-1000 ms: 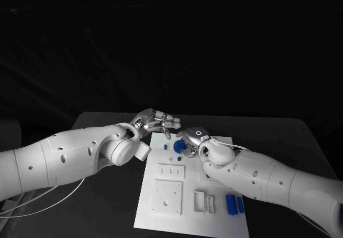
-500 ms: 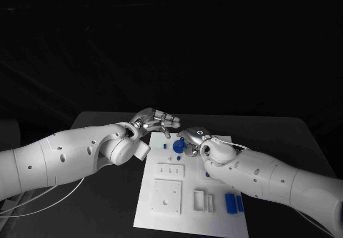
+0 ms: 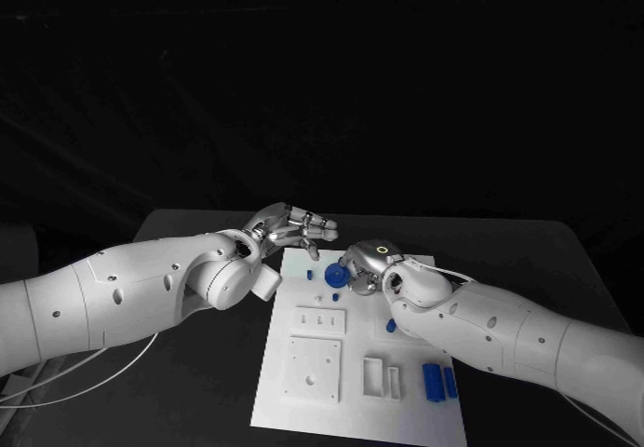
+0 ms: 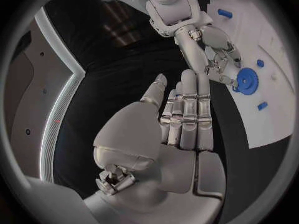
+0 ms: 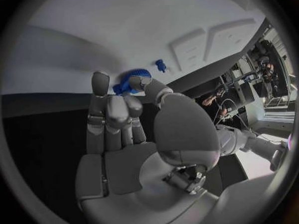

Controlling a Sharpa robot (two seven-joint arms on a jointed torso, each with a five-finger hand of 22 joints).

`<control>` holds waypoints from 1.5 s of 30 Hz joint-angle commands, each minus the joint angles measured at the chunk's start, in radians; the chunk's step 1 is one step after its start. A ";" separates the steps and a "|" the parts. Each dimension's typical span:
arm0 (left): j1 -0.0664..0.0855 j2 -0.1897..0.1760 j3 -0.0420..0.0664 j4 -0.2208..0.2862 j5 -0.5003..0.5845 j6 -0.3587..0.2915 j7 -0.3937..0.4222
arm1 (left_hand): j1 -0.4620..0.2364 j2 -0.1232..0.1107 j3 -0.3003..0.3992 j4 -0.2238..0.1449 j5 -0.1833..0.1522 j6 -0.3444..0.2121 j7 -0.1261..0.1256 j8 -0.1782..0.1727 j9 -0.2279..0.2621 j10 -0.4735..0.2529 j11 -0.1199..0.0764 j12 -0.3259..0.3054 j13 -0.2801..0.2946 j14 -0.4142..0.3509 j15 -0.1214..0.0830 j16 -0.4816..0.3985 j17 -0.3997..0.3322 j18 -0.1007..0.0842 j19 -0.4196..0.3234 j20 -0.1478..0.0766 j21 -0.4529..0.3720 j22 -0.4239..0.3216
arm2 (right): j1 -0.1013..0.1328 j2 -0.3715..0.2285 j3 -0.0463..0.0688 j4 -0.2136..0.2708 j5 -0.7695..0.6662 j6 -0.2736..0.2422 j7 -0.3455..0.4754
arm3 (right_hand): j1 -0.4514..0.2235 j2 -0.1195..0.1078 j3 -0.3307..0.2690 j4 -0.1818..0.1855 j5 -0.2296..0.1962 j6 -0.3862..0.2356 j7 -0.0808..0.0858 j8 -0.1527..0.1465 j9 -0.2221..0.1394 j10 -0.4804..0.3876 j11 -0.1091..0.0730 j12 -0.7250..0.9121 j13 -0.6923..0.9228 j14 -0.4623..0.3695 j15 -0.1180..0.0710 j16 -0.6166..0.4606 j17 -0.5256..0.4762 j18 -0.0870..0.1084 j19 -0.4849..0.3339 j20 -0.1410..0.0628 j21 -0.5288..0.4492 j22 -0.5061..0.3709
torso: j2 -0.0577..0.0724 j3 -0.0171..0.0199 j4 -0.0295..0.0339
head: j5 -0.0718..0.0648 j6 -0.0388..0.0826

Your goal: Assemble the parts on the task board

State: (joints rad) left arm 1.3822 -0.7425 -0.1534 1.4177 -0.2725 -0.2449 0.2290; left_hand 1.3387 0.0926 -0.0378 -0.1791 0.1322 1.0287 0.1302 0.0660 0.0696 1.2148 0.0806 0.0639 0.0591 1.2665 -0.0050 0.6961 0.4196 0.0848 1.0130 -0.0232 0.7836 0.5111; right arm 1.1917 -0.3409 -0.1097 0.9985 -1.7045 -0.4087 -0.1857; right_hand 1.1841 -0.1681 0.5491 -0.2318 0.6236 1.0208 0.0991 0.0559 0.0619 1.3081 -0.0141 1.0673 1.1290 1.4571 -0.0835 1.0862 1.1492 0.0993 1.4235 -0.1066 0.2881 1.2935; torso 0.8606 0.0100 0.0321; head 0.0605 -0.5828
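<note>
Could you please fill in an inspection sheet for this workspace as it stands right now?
Surface: black table, bearing the white task board.
Job's things: blue gear on the board's far end at the right robot hand's fingertips; whether gripped, cannot tell. Two blue parts lie at the board's near right; small blue pieces near the gear.
Clutter: nothing seen.
Robot hands: left robot hand open, holding nothing, beside the board's far end; right robot hand at the gear.
Cables: pale cables below the left arm.
Surroundings: dark.
</note>
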 commanded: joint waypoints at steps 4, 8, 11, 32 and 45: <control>0.001 0.000 0.001 0.002 -0.003 0.016 0.003 | 0.001 0.004 -0.006 -0.001 0.001 -0.003 0.003 0.002 0.001 -0.009 0.000 -0.002 0.002 -0.003 0.005 -0.004 -0.002 0.007 0.001 0.005 -0.004 -0.001 | -0.003 -0.007 0.000 0.008 0.011 0.018 0.014 | -0.012 0.009 0.018 -0.008 0.005 0.022 0.002 0.005 0.001 -0.001 0.001 0.003 0.003 -0.002 -0.003 0.004 0.001 0.011 -0.008 0.002 0.006 0.013 | 0.000 -0.0003 0.0003 | -0.001 -0.001; 0.001 0.000 0.001 0.002 -0.003 0.016 0.003 | 0.000 0.005 -0.004 -0.002 0.002 -0.004 0.003 0.003 0.001 -0.010 0.000 -0.002 0.002 -0.003 0.005 -0.004 -0.002 0.007 0.001 0.005 -0.003 0.000 | -0.004 -0.010 0.000 0.006 0.011 0.029 0.008 | -0.014 0.008 0.017 -0.009 0.006 0.017 0.003 0.005 0.001 -0.003 0.002 0.001 0.001 -0.002 -0.003 0.002 -0.001 0.012 -0.008 0.003 0.006 0.015 | 0.000 -0.0011 0.0001 | -0.002 0.000; 0.001 -0.001 0.001 0.003 -0.003 0.016 0.003 | 0.000 0.005 -0.004 -0.002 0.002 -0.004 0.003 0.003 0.001 -0.010 0.000 -0.002 0.002 -0.003 0.005 -0.004 -0.002 0.007 0.001 0.005 -0.003 0.000 | -0.004 -0.012 0.000 0.004 0.011 0.039 0.004 | -0.015 0.008 0.015 -0.010 0.007 0.015 0.004 0.006 0.001 -0.003 0.003 0.000 0.000 -0.002 -0.003 0.001 -0.001 0.012 -0.008 0.003 0.004 0.016 | 0.000 -0.0009 0.0000 | -0.003 -0.001; 0.001 -0.013 0.001 0.003 -0.004 0.011 0.008 | -0.002 0.003 -0.004 -0.003 0.001 -0.003 0.002 0.003 0.001 -0.010 0.000 -0.002 0.002 -0.005 0.005 -0.005 -0.002 0.007 0.000 0.006 -0.004 0.000 | 0.001 -0.131 0.029 0.147 0.111 -0.082 0.073 | -0.005 0.014 -0.063 0.011 -0.065 -0.001 0.011 0.003 0.000 -0.002 0.007 0.007 0.001 -0.001 0.006 0.000 -0.004 0.010 0.002 0.011 -0.024 -0.006 | -0.003 0.0014 -0.0066 | -0.008 0.009; -0.004 -0.014 -0.001 -0.028 -0.004 0.023 0.013 | -0.001 0.007 -0.004 -0.004 0.000 0.015 -0.005 0.007 0.003 0.038 -0.015 0.003 0.003 -0.007 -0.001 -0.012 -0.005 0.001 -0.003 0.001 -0.009 -0.003 | 0.030 -0.343 0.095 0.246 0.409 0.043 0.286 | 0.071 0.087 -0.395 0.085 -0.315 0.051 0.001 0.007 0.008 -0.019 0.011 0.001 -0.014 -0.006 0.010 -0.020 -0.018 -0.007 0.025 0.015 -0.086 -0.099 | -0.027 0.0194 -0.0399 | -0.019 0.013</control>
State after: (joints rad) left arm 1.3791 -0.7587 -0.1550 1.3919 -0.2735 -0.2417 0.2295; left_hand 1.3387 0.0926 -0.0379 -0.1791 0.1322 1.0360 0.1230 0.0660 0.0716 1.2475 0.0661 0.0639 0.0612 1.2628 -0.0014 0.6884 0.4155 0.0846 1.0130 -0.0232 0.7799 0.5096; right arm 1.2221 -0.6753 -0.0153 1.2461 -1.4145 -0.4291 0.0032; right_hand 1.2489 -0.0862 0.1632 -0.1443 0.3025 1.0633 0.0967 0.0560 0.0694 1.2966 -0.0041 1.0721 1.1160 1.4540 -0.0802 1.0716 1.1302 0.0927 1.4420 -0.0928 0.2087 1.1969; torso 0.8423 0.0231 0.0047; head 0.0460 -0.5698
